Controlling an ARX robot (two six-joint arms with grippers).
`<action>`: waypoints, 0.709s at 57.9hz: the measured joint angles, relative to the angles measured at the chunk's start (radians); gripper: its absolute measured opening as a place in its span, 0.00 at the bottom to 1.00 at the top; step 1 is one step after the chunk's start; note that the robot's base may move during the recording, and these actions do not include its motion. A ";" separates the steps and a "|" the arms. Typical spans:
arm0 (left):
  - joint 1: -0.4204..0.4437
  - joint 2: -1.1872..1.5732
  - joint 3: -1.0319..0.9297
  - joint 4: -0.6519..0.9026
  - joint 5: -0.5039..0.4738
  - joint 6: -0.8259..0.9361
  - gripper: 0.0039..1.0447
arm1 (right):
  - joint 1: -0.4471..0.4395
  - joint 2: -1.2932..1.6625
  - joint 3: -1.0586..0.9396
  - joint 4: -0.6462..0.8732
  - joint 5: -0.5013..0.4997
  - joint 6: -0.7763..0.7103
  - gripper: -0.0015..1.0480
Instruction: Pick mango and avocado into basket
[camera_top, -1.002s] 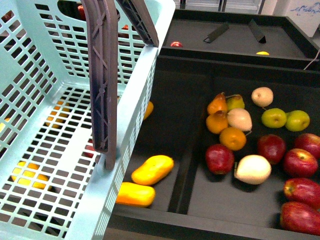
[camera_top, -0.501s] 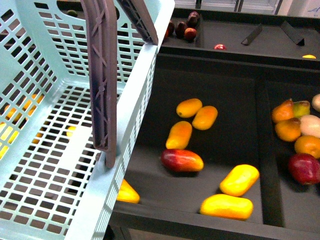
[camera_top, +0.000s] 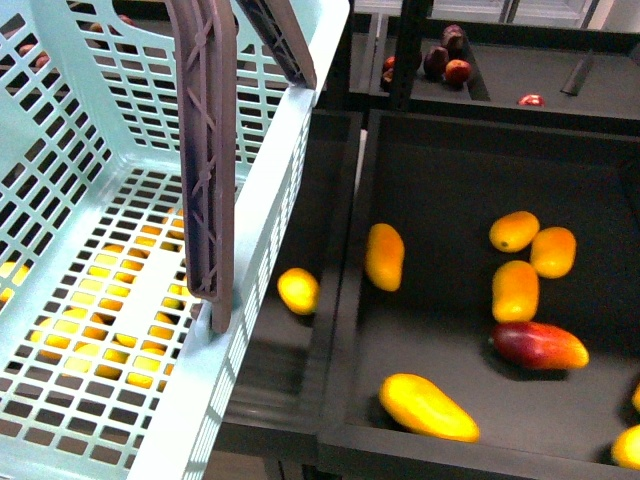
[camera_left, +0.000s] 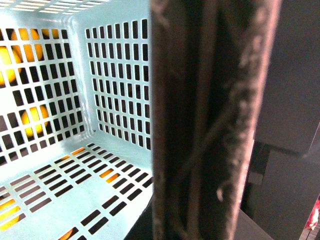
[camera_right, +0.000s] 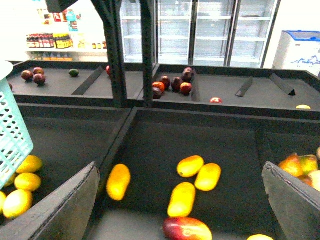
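The right gripper (camera_right: 180, 170) is hanging above the black bin (camera_top: 440, 170) with its fingers (camera_right: 65, 210) spread wide apart and gripping nothing. In the front view the mango (camera_top: 538, 345), orange with a red blush, is lying on the bin floor toward 4 o'clock, with yellow mangoes (camera_top: 515, 290) just beside it at its 12 o'clock. The basket (camera_top: 290, 130) is filling the 9 o'clock side, its brown handles (camera_top: 205, 170) standing upright. A small dark green fruit on the rear shelf (camera_right: 55, 87) is possibly the avocado (camera_right: 74, 73). The left wrist camera is looking at a handle from very close, and the left gripper is clamping it.
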 joint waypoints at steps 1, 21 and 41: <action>0.000 0.000 0.000 0.000 0.001 0.000 0.05 | 0.000 0.000 0.000 0.000 0.000 0.000 0.93; 0.009 0.003 0.000 0.000 -0.011 0.001 0.05 | -0.001 0.000 0.000 -0.001 -0.007 0.000 0.93; 0.045 0.441 0.437 -0.428 -0.083 0.565 0.05 | 0.000 0.000 0.000 0.000 0.001 0.000 0.93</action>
